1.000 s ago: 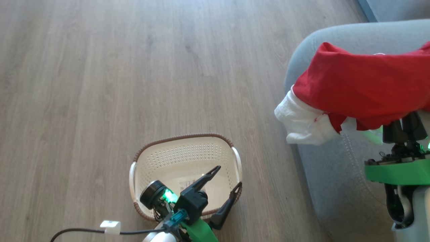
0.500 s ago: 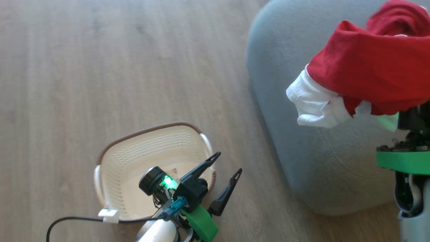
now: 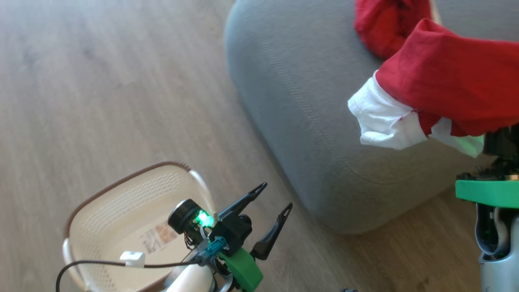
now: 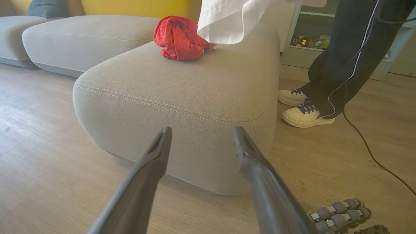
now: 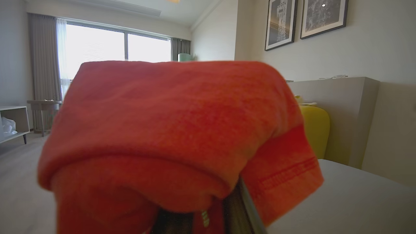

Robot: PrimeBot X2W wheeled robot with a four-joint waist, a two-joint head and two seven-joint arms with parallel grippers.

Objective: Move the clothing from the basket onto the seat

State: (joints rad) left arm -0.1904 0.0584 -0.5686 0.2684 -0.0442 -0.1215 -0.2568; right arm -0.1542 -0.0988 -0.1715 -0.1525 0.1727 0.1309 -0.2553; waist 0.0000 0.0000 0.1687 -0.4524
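Left gripper (image 3: 275, 196) has its jaws spread wide with nothing in them; it hangs by the right end of the cream basket (image 3: 121, 182), which sits on the wood floor (image 3: 101, 81), and its fingers point at the grey seat (image 4: 182, 87). Right gripper (image 3: 499, 142) has its fingers nearly together, pinching a red garment (image 3: 458, 93) that drapes over it above the seat's near end, with a white sleeve (image 3: 385, 121) dangling. A second red garment (image 4: 178, 39) lies crumpled on the seat top. A person's pale sneakers (image 4: 305, 115) stand on the floor beside the seat.
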